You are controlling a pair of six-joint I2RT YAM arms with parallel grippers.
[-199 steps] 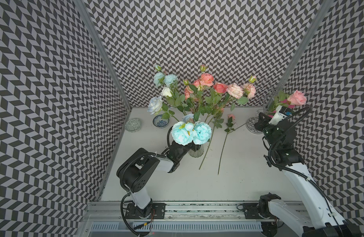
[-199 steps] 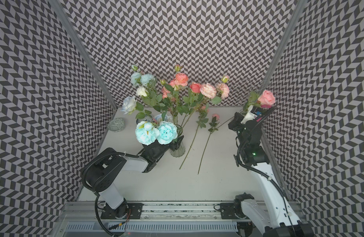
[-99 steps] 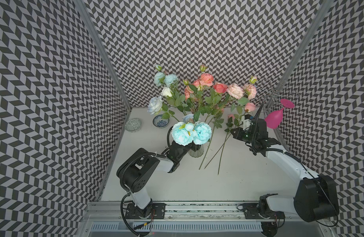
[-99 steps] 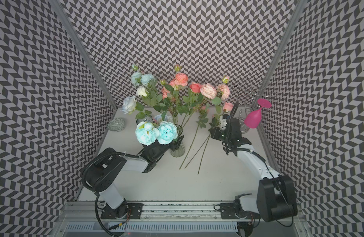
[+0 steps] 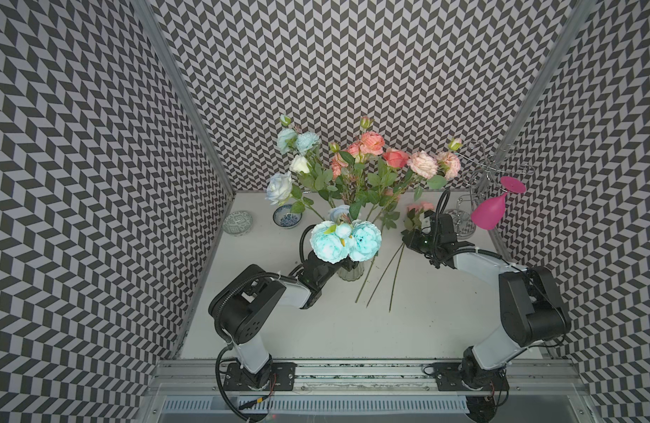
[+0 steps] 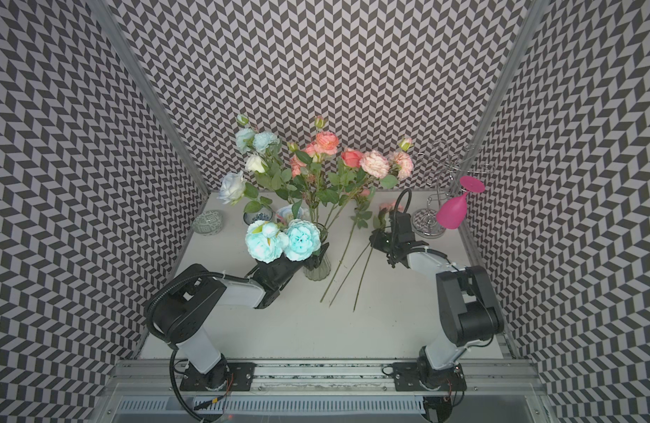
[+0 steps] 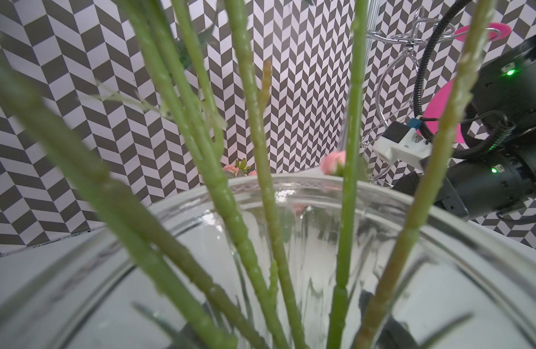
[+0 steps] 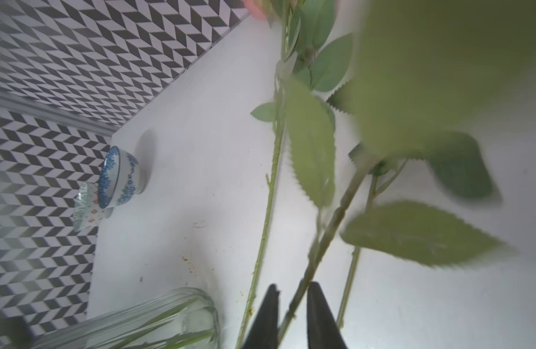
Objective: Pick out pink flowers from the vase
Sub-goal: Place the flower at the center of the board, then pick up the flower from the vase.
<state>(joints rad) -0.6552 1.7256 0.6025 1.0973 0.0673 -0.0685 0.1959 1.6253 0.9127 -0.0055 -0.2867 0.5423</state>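
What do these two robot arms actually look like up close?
The left arm and right arm are alike: white smooth shells between chunky black joints, black ribbed cables looping outside, black base plates bolted to a silver rail. The right end effector has two black pointed fingers.

table (image 5: pixel 407 340) | on it: vase (image 5: pixel 351 271), bowls (image 5: pixel 287 218), wire rack (image 5: pixel 462 223), loose pink flowers (image 5: pixel 397 274)
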